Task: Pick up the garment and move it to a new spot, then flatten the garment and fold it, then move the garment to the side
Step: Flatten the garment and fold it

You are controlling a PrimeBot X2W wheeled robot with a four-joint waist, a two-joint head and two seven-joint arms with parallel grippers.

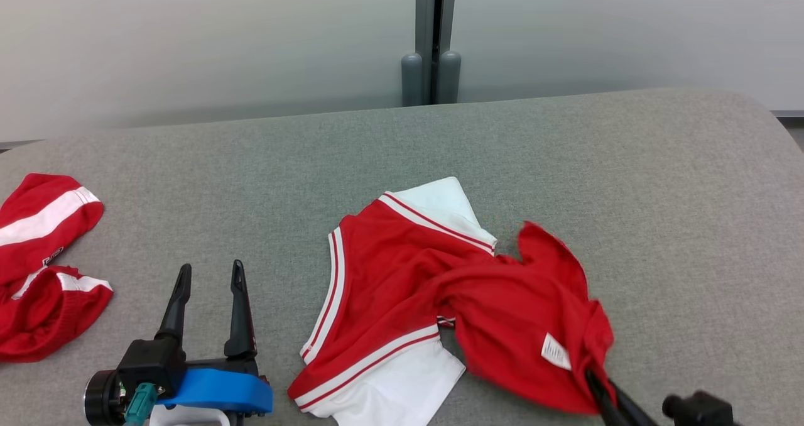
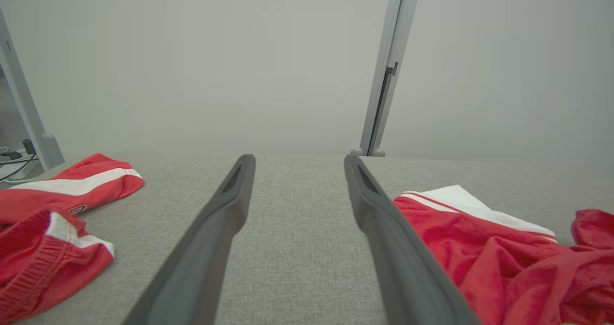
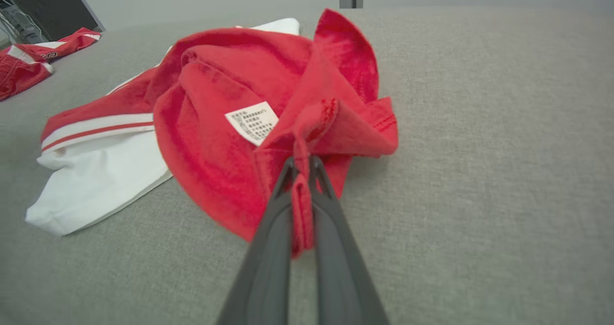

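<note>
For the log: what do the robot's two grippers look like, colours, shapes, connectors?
The left gripper has two long, dark, tapering fingers on a black block, each with a slotted recess near its tip. Behind the block sit a blue collar, a teal connector and a round black cap. The right gripper has the same dark grey fingers, with a black knob by its base.

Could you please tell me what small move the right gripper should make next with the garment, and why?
Probably open the right gripper to let go: its fingers are shut on a red fold of the crumpled garment, which lies on the grey surface, while the left gripper is open.
</note>
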